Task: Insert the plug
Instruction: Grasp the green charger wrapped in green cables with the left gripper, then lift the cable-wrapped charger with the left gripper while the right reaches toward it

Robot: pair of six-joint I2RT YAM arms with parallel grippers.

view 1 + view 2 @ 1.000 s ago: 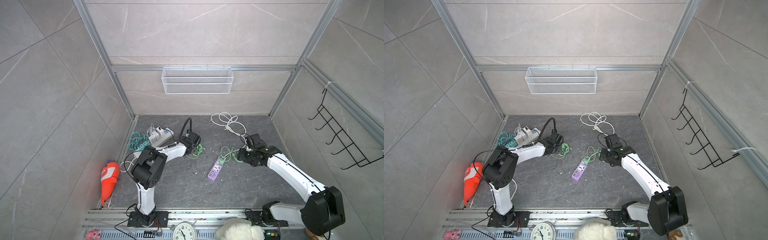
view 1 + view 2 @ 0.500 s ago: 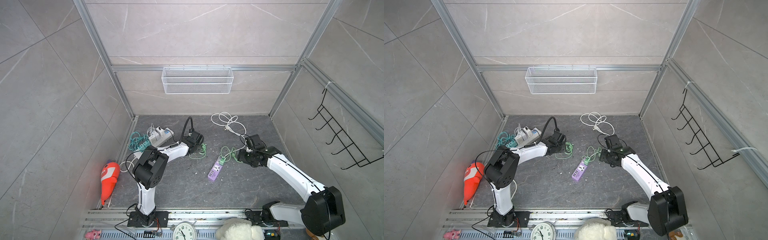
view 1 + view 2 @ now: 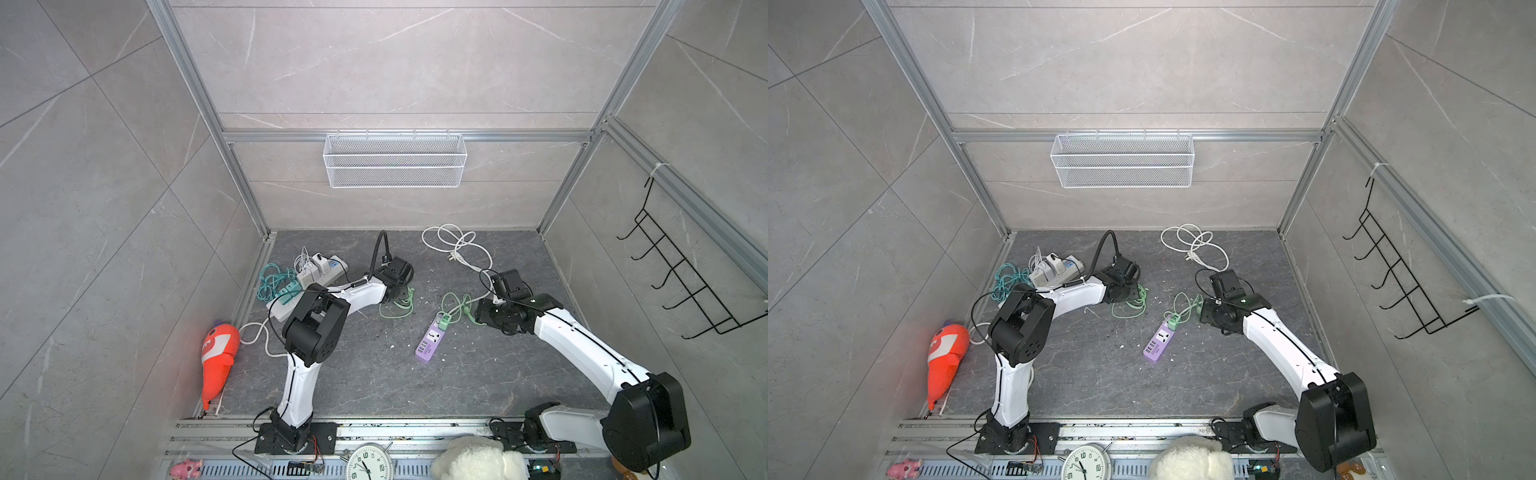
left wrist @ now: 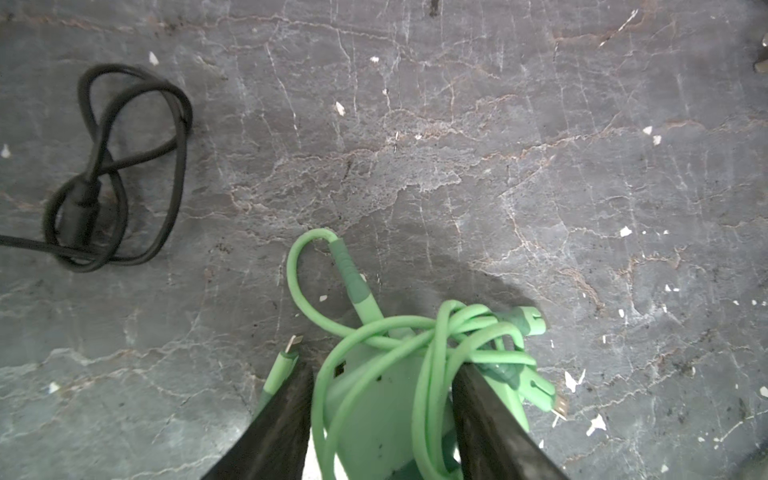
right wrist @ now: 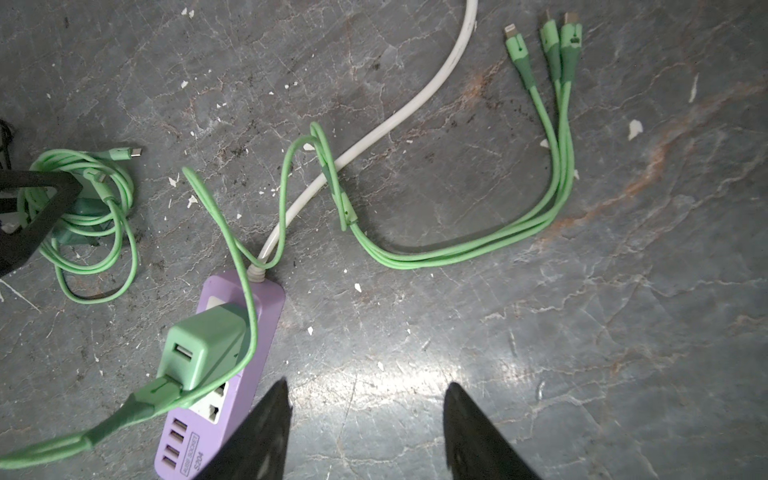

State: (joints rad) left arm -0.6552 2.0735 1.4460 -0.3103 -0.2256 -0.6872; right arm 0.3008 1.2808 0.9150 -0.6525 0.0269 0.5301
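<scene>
Left claw (image 4: 382,370) is standing low over the floor (image 4: 540,166) with its jaws apart and the green plug (image 4: 374,415) sitting between them. Both fingers (image 4: 286,419) are lying close against the plug's sides; whether they are pressing it cannot be told. The coil (image 4: 351,278) of green cable is winding around the plug in loose turns, spilling over one finger and looping out ahead of the claw. The black cord (image 4: 179,166) is lying knotted ahead of the claw and off to one side, well apart from it.

The right claw (image 5: 365,415) is hanging open over bare floor, gripping nothing. The purple strip (image 5: 268,307) is lying just beside one of its fingers, on the side facing the left claw. The green adapter (image 5: 203,345) is sitting in the strip's end socket with a lead (image 5: 561,166) plugged into it. That lead is snaking across the floor ahead of the right claw and ending in three connectors (image 5: 552,45) well out in front. The white cord (image 5: 451,62) is running from the strip's end away from the claw, with a loop of the lead crossing over it.

In both top views the strip (image 3: 428,349) (image 3: 1156,345) is lying between the two claws, nearer the right one. The plug under the left claw is resting well apart from the strip, not yet inserted.
</scene>
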